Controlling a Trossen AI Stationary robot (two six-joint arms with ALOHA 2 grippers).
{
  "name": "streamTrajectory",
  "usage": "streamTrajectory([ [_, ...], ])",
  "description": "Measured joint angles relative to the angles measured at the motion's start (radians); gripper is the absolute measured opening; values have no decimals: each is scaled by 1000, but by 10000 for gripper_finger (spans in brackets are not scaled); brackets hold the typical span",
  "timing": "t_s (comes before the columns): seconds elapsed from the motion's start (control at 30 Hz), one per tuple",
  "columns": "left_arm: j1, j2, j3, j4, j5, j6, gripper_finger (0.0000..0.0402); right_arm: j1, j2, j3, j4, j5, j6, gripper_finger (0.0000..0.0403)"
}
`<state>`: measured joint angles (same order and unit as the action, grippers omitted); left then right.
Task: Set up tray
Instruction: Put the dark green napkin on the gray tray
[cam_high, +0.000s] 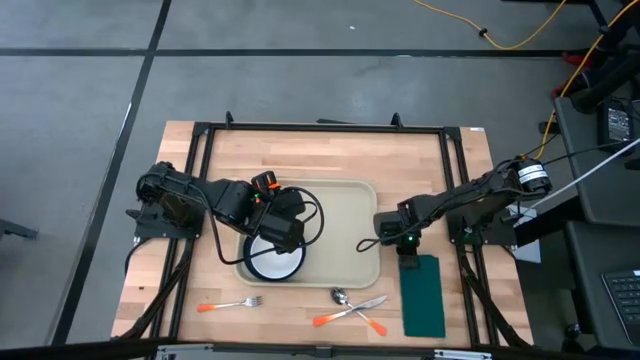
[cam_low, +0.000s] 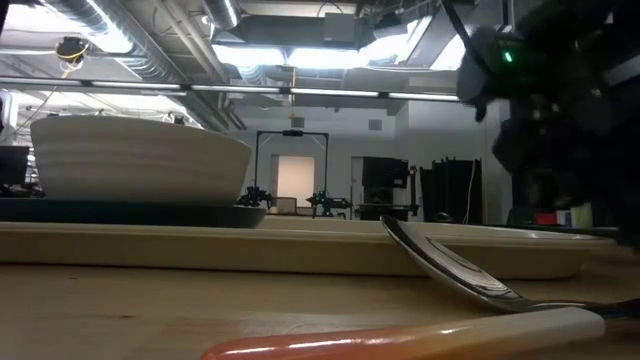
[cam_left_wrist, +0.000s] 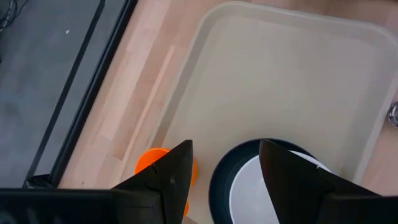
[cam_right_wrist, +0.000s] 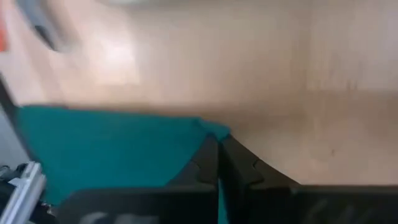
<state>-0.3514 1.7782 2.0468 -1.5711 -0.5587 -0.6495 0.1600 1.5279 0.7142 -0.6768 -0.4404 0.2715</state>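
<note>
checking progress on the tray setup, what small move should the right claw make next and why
Probably lift the napkin slightly off the table and start carrying it toward the tray. The right claw has its fingers shut on the napkin's corner, and the napkin lies on the wood beside the tray. The left claw hovers open over the bowl and plate in the tray.

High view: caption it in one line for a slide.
Left gripper open above the plate on the tray; right gripper shut on the green napkin's corner.
</note>
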Motion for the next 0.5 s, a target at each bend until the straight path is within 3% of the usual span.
streamTrajectory([
  [0.5, 0, 0, 0, 0, -8, 0, 180, -32, -3, 371, -230, 150, -158, 2],
])
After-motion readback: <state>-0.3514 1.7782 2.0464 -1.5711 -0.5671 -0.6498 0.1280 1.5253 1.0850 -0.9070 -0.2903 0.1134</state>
